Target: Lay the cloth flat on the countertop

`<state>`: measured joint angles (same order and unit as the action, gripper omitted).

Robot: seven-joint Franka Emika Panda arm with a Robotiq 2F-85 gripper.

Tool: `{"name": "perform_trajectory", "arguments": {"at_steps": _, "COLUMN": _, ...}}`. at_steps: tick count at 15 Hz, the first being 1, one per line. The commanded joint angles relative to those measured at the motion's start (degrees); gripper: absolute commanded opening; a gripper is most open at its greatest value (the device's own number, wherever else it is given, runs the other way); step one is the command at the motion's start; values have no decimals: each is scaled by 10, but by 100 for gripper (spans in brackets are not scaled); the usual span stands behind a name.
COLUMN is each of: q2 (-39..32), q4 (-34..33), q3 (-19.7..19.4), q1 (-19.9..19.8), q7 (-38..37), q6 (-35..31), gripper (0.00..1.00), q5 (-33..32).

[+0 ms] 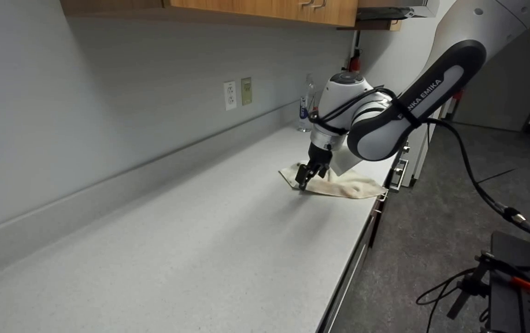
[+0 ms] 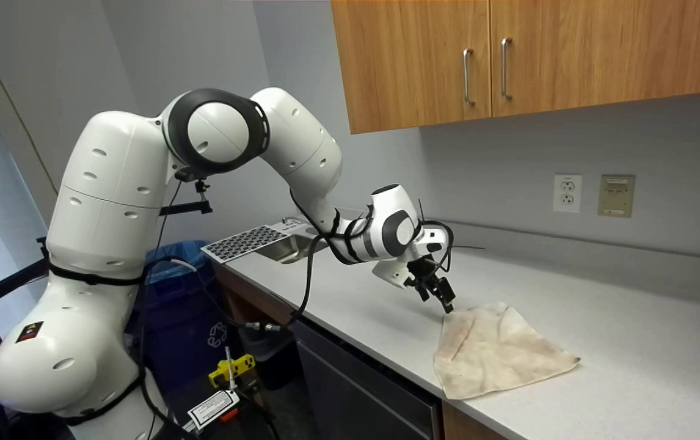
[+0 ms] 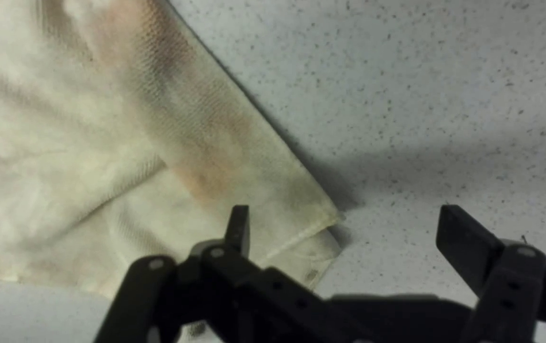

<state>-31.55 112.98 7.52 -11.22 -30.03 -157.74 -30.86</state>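
End effector, nearest in the wrist view, gapes wide; from it, the cloth spreads toward ten o'clock on the worktop, layered corner showing between the fingertips.

On a plain grey wall, a white double-socket outlet sits beside a beige rectangular plate, below brown wooden cabinets. A clear, blue-labelled bottle stands upright. A blue plastic bin bears a recycling symbol.
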Motion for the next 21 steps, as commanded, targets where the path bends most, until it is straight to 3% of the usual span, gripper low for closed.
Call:
{"name": "perform_trajectory", "arguments": {"at_steps": 1, "q2": 6, "q4": 6, "q3": -64, "q1": 64, "q7": 48, "q6": -15, "gripper": 100, "q5": 71}}
{"name": "perform_trajectory", "arguments": {"at_steps": 6, "q2": -19, "q4": -10, "q3": -161, "q1": 146, "q7": 54, "q6": -19, "gripper": 100, "q5": 82}}
{"name": "perform_trajectory", "arguments": {"at_steps": 9, "q2": -35, "q4": -15, "q3": -187, "q1": 167, "q7": 71, "q6": -25, "gripper": 100, "q5": 79}}
{"name": "perform_trajectory", "arguments": {"at_steps": 21, "q2": -84, "q4": -54, "q3": -203, "q1": 175, "q7": 146, "q6": -46, "gripper": 100, "q5": 91}}
